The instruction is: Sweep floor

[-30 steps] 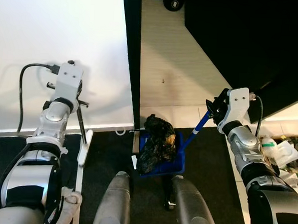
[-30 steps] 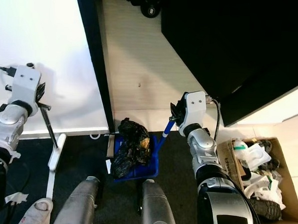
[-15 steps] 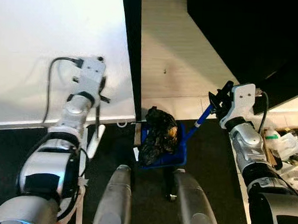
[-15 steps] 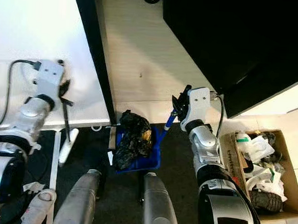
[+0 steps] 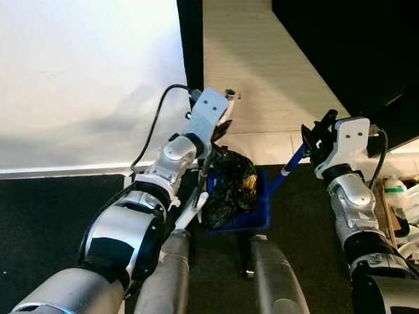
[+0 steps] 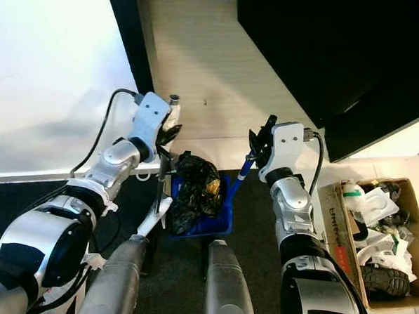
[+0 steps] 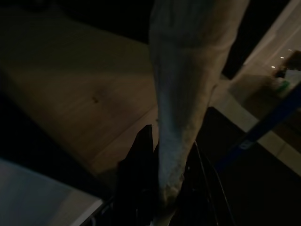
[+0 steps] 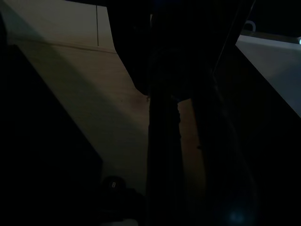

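- The robot looks down at a floor (image 5: 256,75) of pale wood planks, with a dark mat (image 5: 37,218) nearer its legs.
- A blue dustpan (image 5: 255,216) sits on the dark mat just in front of the robot's two grey legs.
- A crumpled black bag (image 5: 227,189) fills the dustpan, with a small patch of yellow showing on it.
- The dustpan's blue handle (image 5: 293,161) slopes up and to the right from the pan.
- The right gripper (image 5: 314,138) is at the top end of that handle, its black fingers closed around it.
- The left gripper (image 5: 216,140) is high above the floor, up and to the left of the bag.
- Its fingers are clamped on a thin broom stick (image 5: 203,172), which runs down to a white broom head (image 5: 191,211) resting on the mat beside the dustpan.
- In the left wrist view, a pale, worn stick (image 7: 188,94) sits between the two black fingers (image 7: 138,188), with the blue handle (image 7: 263,125) off to one side.
- A large white panel (image 5: 73,72) with a black edge stands on the left.
- A cardboard box (image 6: 332,227) of mixed litter sits on the floor at the far right.
- The right wrist view is very dark; little can be made out beyond pale floor.
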`<state>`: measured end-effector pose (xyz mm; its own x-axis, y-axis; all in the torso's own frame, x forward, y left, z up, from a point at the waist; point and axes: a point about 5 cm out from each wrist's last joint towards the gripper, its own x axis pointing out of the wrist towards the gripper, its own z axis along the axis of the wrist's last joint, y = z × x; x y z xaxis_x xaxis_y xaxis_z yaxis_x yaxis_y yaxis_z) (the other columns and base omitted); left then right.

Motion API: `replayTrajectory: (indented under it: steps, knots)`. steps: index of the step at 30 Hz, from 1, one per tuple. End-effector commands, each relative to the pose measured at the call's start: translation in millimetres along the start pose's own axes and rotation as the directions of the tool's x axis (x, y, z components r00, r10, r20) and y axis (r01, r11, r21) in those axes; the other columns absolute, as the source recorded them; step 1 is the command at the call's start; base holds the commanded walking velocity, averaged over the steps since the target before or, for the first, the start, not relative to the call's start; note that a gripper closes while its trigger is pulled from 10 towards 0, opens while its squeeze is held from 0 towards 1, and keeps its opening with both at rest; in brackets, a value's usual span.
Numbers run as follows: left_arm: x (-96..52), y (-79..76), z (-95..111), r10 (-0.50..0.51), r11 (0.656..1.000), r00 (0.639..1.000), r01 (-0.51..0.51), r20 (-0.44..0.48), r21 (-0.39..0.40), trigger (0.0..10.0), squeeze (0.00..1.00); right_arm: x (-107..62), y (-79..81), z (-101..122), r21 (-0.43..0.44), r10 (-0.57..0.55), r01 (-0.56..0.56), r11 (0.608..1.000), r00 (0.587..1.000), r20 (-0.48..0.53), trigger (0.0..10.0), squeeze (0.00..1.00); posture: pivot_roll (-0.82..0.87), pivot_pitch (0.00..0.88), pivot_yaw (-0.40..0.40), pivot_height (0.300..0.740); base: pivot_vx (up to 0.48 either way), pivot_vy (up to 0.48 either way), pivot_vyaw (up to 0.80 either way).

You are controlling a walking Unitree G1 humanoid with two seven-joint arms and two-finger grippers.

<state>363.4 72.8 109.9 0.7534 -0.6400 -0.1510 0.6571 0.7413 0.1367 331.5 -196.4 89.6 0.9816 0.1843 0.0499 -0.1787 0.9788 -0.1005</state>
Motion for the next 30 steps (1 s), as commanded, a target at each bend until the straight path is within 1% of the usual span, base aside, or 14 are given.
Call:
replayTrajectory:
  steps: [1, 5, 9, 10, 15, 16, 19, 22, 23, 24, 25, 27, 28, 30]
  knots:
    - [12.2, -35.4, -1.6, -0.13, 0.977, 0.99, 0.138, 0.056, -0.164, 10.0, 0.0, -17.8, -2.3, -28.4, 0.016, -0.02, 0.023, 1.0, 0.991, -0.133, 10.0, 0.0, -0.02, 0.34, 0.023, 0.74, 0.0, 0.0, 0.0]
    - [18.8, -38.0, 14.6, -0.123, 0.968, 0.982, 0.15, 0.14, -0.201, 10.0, 0.0, -17.8, -5.5, -27.5, 0.01, -0.029, 0.031, 0.999, 0.99, -0.134, 10.0, 0.0, -0.01, 0.332, 0.019, 0.74, 0.0, 0.0, 0.0]
    - [22.2, -18.5, 40.0, 0.067, 0.967, 0.969, -0.004, 0.236, -0.256, 10.0, 0.0, -14.7, -7.0, -24.2, 0.003, -0.029, 0.03, 1.0, 0.991, -0.127, 10.0, 0.0, -0.01, 0.319, 0.014, 0.74, 0.0, 0.0, 0.0]
    - [22.2, -15.7, 42.8, 0.091, 0.964, 0.965, -0.024, 0.246, -0.263, 10.0, 0.0, -14.2, -7.1, -23.7, 0.003, -0.029, 0.029, 1.0, 0.992, -0.126, 10.0, 0.0, -0.01, 0.319, 0.014, 0.74, 0.0, 0.0, 0.0]
    - [19.1, 0.4, 59.8, 0.158, 0.963, 0.937, -0.076, 0.312, -0.259, 10.0, 0.0, -9.6, -5.6, -20.1, 0.005, -0.023, 0.023, 1.0, 0.993, -0.119, 10.0, 0.0, -0.01, 0.299, 0.01, 0.74, 0.0, 0.0, 0.0]
    - [19.1, 0.4, 59.8, 0.158, 0.963, 0.937, -0.076, 0.312, -0.259, 10.0, 0.0, -9.6, -5.6, -20.1, 0.005, -0.023, 0.023, 1.0, 0.993, -0.119, 10.0, 0.0, -0.01, 0.299, 0.01, 0.74, 0.0, 0.0, 0.0]
    - [14.2, 12.6, 66.8, 0.174, 0.962, 0.923, -0.085, 0.344, -0.26, 10.0, 0.0, -7.0, -4.4, -18.2, 0.01, -0.016, 0.017, 1.0, 0.993, -0.114, 10.0, 0.0, -0.01, 0.286, 0.009, 0.74, 0.0, 0.0, 0.0]
    - [10.2, 17.8, 62.5, 0.105, 0.97, 0.943, -0.026, 0.317, -0.244, 10.0, 0.0, -5.4, -2.5, -18.4, 0.022, -0.001, 0.004, 1.0, 0.993, -0.118, 10.0, 0.0, -0.01, 0.274, 0.007, 0.74, 0.0, 0.0, 0.0]
    - [9.3, 16.5, 58.1, 0.051, 0.973, 0.956, 0.018, 0.29, -0.23, 10.0, 0.0, -5.1, -1.6, -18.7, 0.027, 0.004, -0.001, 1.0, 0.993, -0.121, 10.0, 0.0, -0.01, 0.269, 0.008, 0.74, 0.0, 0.0, 0.0]
    - [6.9, 12.6, 50.6, -0.05, 0.976, 0.967, 0.101, 0.251, -0.195, 10.0, 0.0, -4.8, -0.3, -19.8, 0.035, 0.013, -0.008, 0.999, 0.992, -0.129, 10.0, 0.0, 0.0, 0.261, 0.006, 0.74, 0.0, 0.0, 0.0]
    - [6.9, 12.6, 50.6, -0.05, 0.976, 0.967, 0.101, 0.251, -0.195, 10.0, 0.0, -4.8, -0.3, -19.8, 0.035, 0.013, -0.008, 0.999, 0.992, -0.129, 10.0, 0.0, 0.0, 0.261, 0.006, 0.74, 0.0, 0.0, 0.0]
    - [1.9, 8.4, 42.7, -0.153, 0.971, 0.964, 0.187, 0.216, -0.148, 10.0, 0.0, -5.0, 1.1, -21.5, 0.043, 0.021, -0.015, 0.999, 0.99, -0.14, 10.0, 0.0, 0.0, 0.255, 0.008, 0.74, 0.0, 0.0, 0.0]
    - [1.9, 8.4, 42.7, -0.153, 0.971, 0.964, 0.187, 0.216, -0.148, 10.0, 0.0, -5.0, 1.1, -21.5, 0.043, 0.021, -0.015, 0.999, 0.99, -0.14, 10.0, 0.0, 0.0, 0.255, 0.008, 0.74, 0.0, 0.0, 0.0]
    - [-11.8, 4.7, 30.8, -0.291, 0.944, 0.943, 0.31, 0.16, -0.11, 10.0, 0.0, -6.2, 2.7, -25.0, 0.061, 0.031, -0.021, 0.998, 0.987, -0.158, 10.0, 0.0, 0.0, 0.254, 0.008, 0.74, 0.0, 0.0, 0.0]
